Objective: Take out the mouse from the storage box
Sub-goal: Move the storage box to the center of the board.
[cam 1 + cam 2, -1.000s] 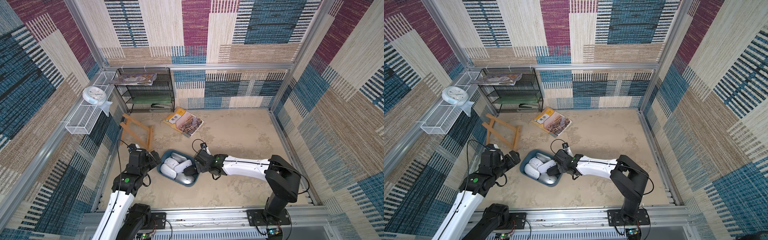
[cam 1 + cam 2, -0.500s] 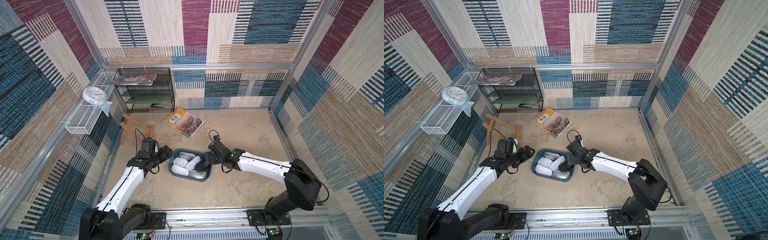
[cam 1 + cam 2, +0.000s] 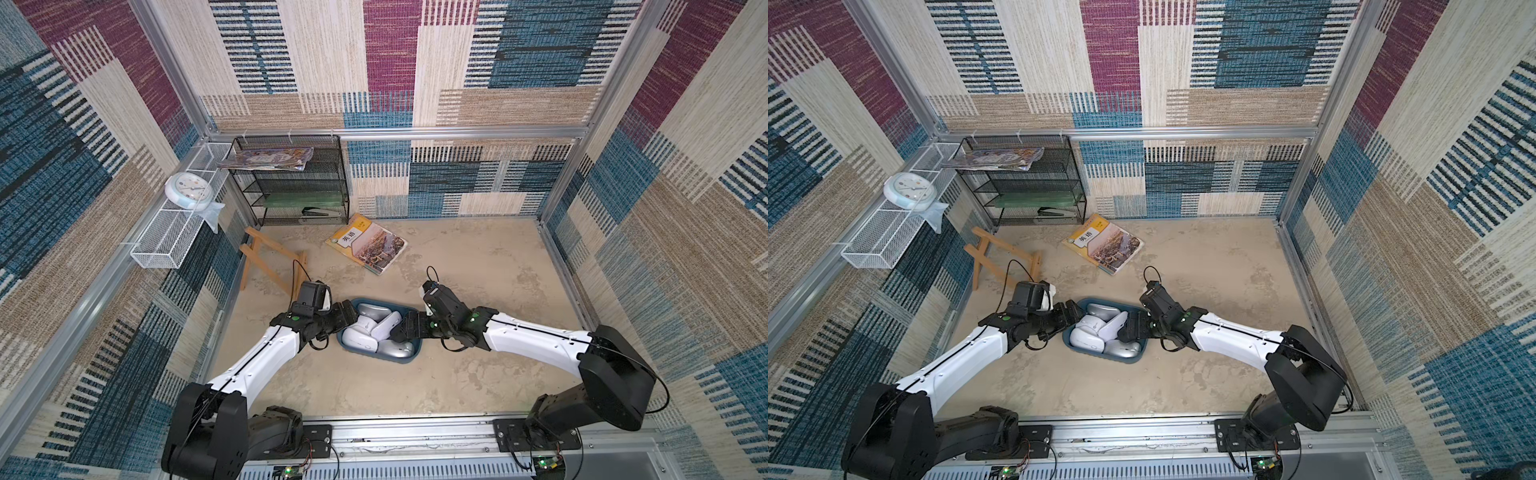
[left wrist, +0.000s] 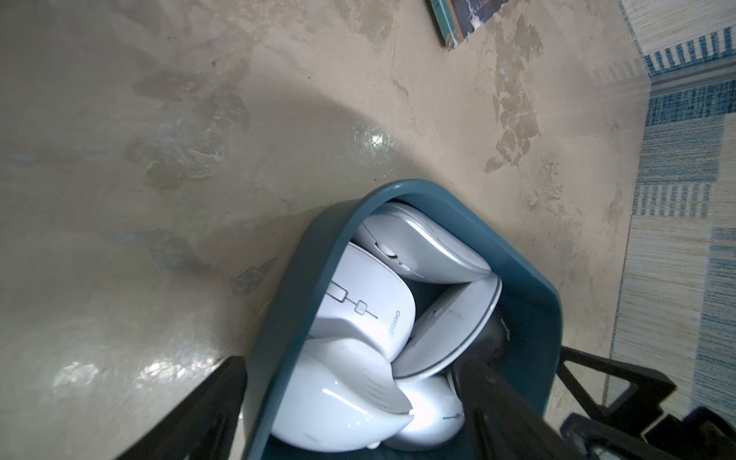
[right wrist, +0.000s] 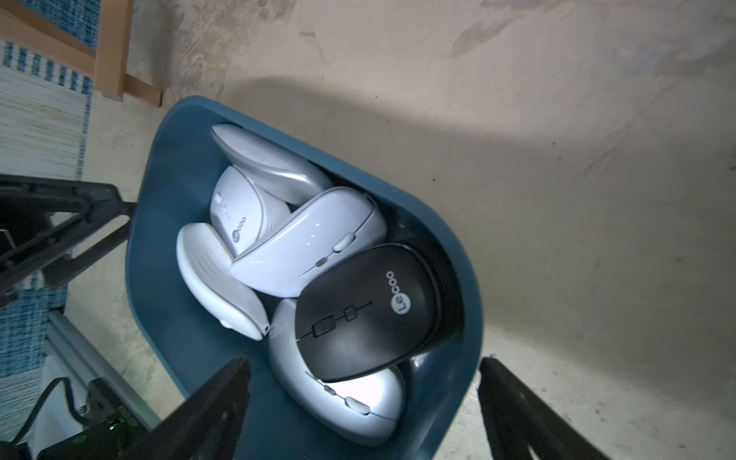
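The storage box (image 3: pixel 405 306) (image 3: pixel 1125 360) is a teal tub on the floor between my arms, holding several white and silver mice (image 3: pixel 361 332) piled together. A black mouse (image 5: pixel 370 310) lies on a silver one (image 5: pixel 350 402) at the box's right end. My left gripper (image 3: pixel 347 320) (image 4: pixel 352 362) is open at the box's left end. One of its fingers is outside the wall and the other inside, with a white mouse (image 4: pixel 338 398) between them. My right gripper (image 3: pixel 401 330) (image 5: pixel 362 362) is open and straddles the right end's wall (image 5: pixel 446 398).
A book (image 3: pixel 365 249) lies behind the box. A wooden easel (image 3: pixel 270 266) stands at the back left, with a black mesh rack (image 3: pixel 291 183) behind it. A white wire basket (image 3: pixel 166 237) with a clock (image 3: pixel 189 191) hangs on the left wall. Patterned walls enclose the floor.
The left gripper has closed in on the box's left end. The box sits a little further right than a second ago.
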